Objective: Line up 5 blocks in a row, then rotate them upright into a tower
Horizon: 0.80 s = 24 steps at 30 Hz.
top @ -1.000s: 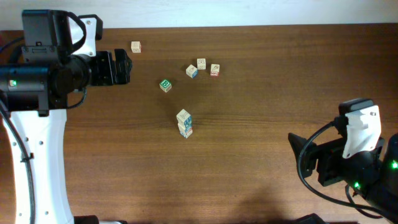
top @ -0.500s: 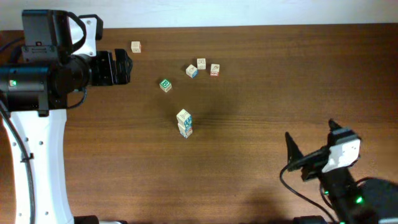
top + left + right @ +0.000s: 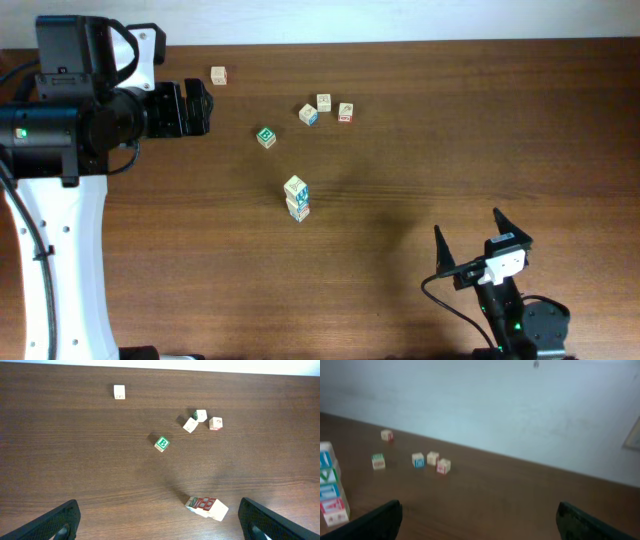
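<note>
The blocks stand as one upright stack of several light-wood letter cubes in the middle of the table. In the left wrist view the stack shows a green N and red letters on one side. At the left edge of the right wrist view, the stack shows blue, green and red faces. My left gripper hangs open at the far left, well away from the stack, with nothing between its fingers. My right gripper is open and empty near the front right, facing the back wall.
A green B cube lies behind and to the left of the stack. Three loose cubes sit close together further back. A plain pale cube rests near the back edge. A white wall runs behind the table.
My right arm has swung left and toward the table's front edge, its open fingers now pointing toward the back. The left arm and all cubes have not moved.
</note>
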### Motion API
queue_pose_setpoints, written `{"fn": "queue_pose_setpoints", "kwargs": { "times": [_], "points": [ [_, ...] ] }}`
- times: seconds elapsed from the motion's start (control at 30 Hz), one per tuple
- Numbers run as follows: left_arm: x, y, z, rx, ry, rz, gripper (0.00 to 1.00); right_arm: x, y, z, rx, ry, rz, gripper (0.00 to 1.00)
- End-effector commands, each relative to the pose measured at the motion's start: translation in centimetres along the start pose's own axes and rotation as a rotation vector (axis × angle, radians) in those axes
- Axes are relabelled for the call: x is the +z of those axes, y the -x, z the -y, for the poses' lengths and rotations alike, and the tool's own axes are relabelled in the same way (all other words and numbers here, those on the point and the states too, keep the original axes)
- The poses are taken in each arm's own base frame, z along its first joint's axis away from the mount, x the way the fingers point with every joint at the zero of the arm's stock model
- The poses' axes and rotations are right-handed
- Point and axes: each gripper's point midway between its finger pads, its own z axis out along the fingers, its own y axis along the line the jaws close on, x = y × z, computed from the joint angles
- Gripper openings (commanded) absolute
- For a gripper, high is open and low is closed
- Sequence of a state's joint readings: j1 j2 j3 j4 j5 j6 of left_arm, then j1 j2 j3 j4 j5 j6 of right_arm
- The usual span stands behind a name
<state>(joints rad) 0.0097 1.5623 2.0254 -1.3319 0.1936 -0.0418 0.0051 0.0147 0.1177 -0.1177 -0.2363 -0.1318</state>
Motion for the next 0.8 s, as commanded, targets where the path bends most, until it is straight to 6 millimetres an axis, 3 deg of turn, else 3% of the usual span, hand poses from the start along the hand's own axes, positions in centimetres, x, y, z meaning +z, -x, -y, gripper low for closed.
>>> {"fn": "queue_pose_setpoints", "kwargs": {
  "times": [0.0, 0.1, 0.77],
  "points": [
    [0.0, 0.1, 0.2, 0.01, -0.008, 0.004, 0.99, 0.3, -2.4, 0.5, 0.009, -0.033, -0.043, 0.98],
    [0.0, 0.2, 0.1, 0.01, -0.008, 0.004, 0.99, 0.5, -4.0, 0.5, 0.015, -0.038, -0.071, 0.98],
    [0.0, 0.2, 0.1, 0.01, -0.008, 0.004, 0.99, 0.7, -4.0, 1.1, 0.01, -0.075, -0.055, 0.98]
  ]
}}
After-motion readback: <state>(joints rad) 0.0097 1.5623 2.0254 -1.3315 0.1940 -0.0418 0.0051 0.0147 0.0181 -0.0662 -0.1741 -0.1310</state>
